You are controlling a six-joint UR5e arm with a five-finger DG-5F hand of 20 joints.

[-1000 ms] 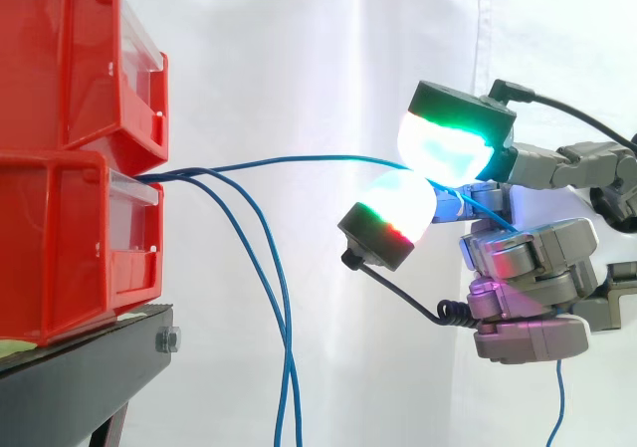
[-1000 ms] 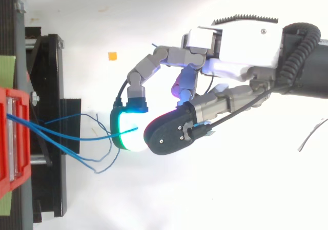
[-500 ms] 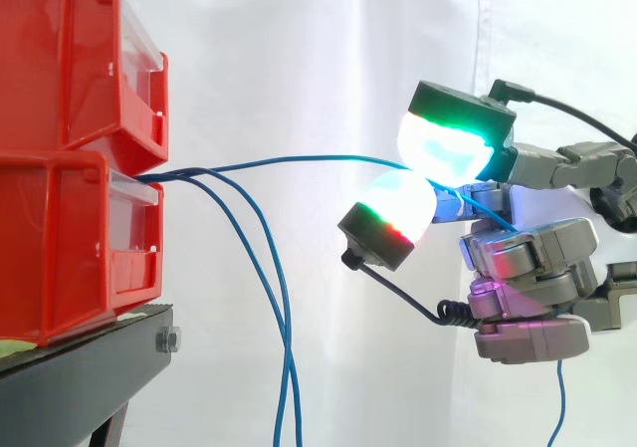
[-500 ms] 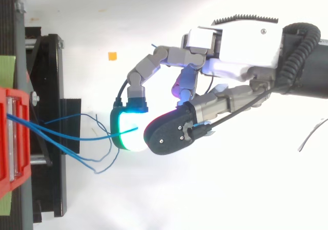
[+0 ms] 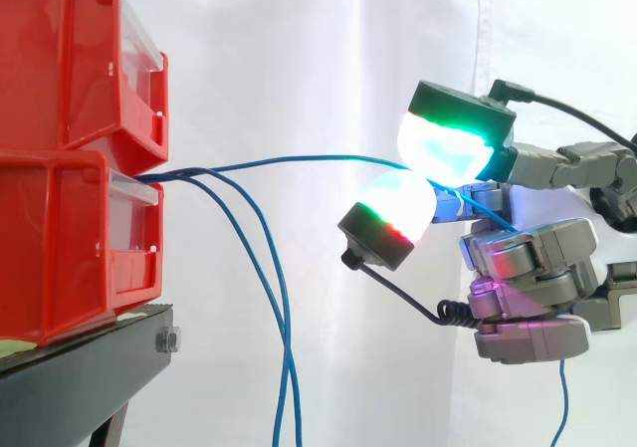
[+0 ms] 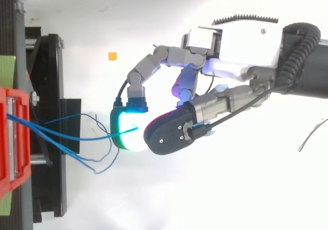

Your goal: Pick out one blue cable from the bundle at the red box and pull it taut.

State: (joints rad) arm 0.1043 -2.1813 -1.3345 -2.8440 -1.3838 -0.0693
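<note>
A white curtain point(image 5: 318, 49) backs the whole scene. At the left, two red bins are stacked one on the other, the upper bin point(image 5: 70, 59) resting on the lower bin point(image 5: 70, 248), and both stand on a black stand point(image 5: 80, 377) at the lower left. The hand point(image 5: 537, 258) comes in from the right and sits well apart from the bins, at about the height of the seam between them. Two of its glowing fingertips point(image 5: 448, 143), one above and one below, are closed together and pinch the blue cable point(image 5: 299, 158); the other fingers are folded in beneath. This cable leaves the front of the bins at the seam between them and runs rightward, nearly level with a slight upward bow, into the pinch. Past the pads it slants down behind the hand, and its free end hangs at the lower right. Seen from above, it crosses from the bins to the lit pad point(image 6: 128, 132). Two other blue cables point(image 5: 269, 278) leave the same spot and droop down toward the bottom edge. A small orange scrap point(image 6: 112, 56) lies on the white floor on the far side.
</note>
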